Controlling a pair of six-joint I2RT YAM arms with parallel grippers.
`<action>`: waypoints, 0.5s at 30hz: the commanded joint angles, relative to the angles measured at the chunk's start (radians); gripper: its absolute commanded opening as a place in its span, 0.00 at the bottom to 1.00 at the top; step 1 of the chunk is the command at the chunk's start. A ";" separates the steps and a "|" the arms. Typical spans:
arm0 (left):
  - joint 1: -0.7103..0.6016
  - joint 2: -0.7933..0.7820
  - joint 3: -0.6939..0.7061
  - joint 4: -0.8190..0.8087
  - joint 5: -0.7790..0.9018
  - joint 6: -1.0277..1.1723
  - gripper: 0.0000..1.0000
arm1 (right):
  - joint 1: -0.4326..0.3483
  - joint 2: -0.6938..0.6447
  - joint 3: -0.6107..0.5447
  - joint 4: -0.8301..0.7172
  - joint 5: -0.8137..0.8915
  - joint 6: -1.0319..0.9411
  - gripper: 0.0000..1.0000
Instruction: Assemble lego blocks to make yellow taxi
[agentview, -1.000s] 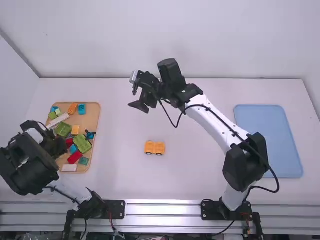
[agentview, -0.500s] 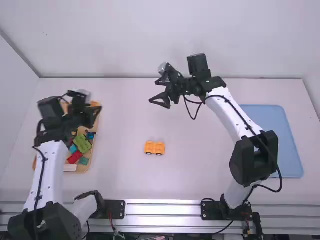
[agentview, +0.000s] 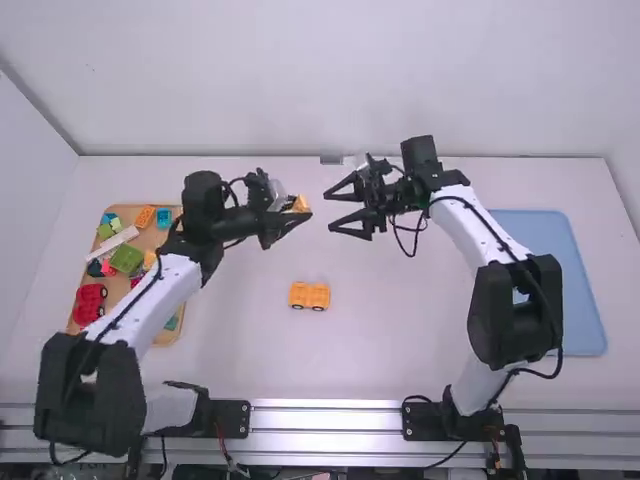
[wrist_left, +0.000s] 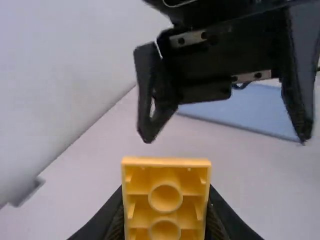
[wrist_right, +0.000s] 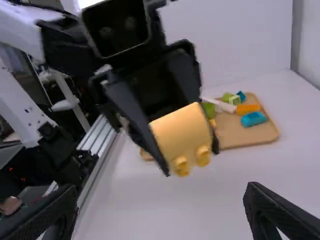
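Note:
Above the table's back half, my left gripper (agentview: 290, 215) is shut on a yellow block (agentview: 300, 205). Facing it from the right, my right gripper (agentview: 347, 208) stands open with a gap between it and the block. In the left wrist view the yellow block (wrist_left: 165, 200) has its hollow side toward the camera, between the fingers of my left gripper (wrist_left: 165, 225). In the right wrist view the block (wrist_right: 182, 135) shows two studs, beyond my open right gripper (wrist_right: 162, 210). An orange-yellow car piece with dark wheels (agentview: 309, 296) stands on the table's middle.
A wooden tray (agentview: 190, 290) at the left holds several coloured blocks and a red wheeled piece (agentview: 89, 303), partly under the left arm. A blue tray (agentview: 575, 290) lies at the right, partly behind the right arm. The wall runs along the table's back.
My left gripper has come from over the wooden tray toward the middle, and the yellow block now shows in it. My right gripper first moved right, then turned its open fingers toward the left one.

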 joint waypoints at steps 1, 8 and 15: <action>0.004 0.063 -0.005 0.090 0.154 -0.118 0.10 | -0.015 -0.003 -0.006 -0.040 -0.095 -0.152 0.88; 0.001 0.177 -0.005 0.320 0.293 -0.246 0.13 | -0.001 -0.003 -0.006 0.023 -0.101 -0.111 0.82; -0.008 0.177 -0.005 0.334 0.335 -0.238 0.13 | 0.040 -0.002 -0.006 0.206 -0.035 0.078 0.78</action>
